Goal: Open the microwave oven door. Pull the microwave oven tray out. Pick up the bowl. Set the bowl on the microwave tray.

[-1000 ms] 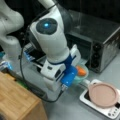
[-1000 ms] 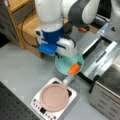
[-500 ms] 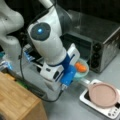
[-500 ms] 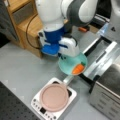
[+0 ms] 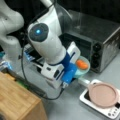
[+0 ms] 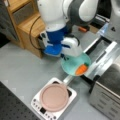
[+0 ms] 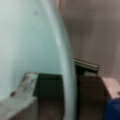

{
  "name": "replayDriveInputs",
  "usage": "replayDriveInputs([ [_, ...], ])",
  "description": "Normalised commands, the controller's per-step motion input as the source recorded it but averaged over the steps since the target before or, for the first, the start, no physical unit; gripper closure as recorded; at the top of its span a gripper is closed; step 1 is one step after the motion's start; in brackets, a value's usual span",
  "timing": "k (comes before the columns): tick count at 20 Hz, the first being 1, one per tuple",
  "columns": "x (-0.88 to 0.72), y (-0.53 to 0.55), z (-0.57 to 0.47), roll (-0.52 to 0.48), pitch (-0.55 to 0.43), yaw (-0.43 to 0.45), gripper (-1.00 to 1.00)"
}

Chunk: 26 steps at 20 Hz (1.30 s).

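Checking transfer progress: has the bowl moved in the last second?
Yes. The bowl, held in the gripper, shifted toward a front view's right, nearer the microwave oven.

This is looking like a robotics lab dressed up as a kitchen. A white and blue arm point(image 6: 60, 15) is working over a plain grey table point(image 6: 20, 67), with cables trailing from its wrist. Beside the end effector point(image 6: 71, 53) a silver oven point(image 5: 100, 42) is standing, and just below it a small white appliance point(image 6: 53, 105) is carrying a pink plate point(image 6: 53, 96). Behind the end effector a bare wooden shelf unit point(image 6: 23, 20) is standing. A dark perforated board point(image 6: 10, 105), the kind used on lab benches, is edging the table.
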Motion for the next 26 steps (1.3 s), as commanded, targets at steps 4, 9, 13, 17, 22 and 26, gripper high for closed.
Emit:
replayDriveInputs([
  [4, -0.39, 0.28, -0.14, 0.046, -0.24, -0.099, 1.0],
  [9, -0.38, 0.23, -0.16, 0.023, -0.243, -0.109, 1.0],
  [13, -0.41, 0.22, -0.17, 0.011, -0.259, -0.117, 1.0],
  [17, -0.47, 0.25, -0.2, 0.032, -0.304, -0.11, 1.0],
  [22, -0.59, 0.23, -0.15, -0.009, -0.305, -0.137, 1.0],
  [26, -0.54, 0.21, -0.09, -0.058, -0.276, -0.199, 1.0],
])
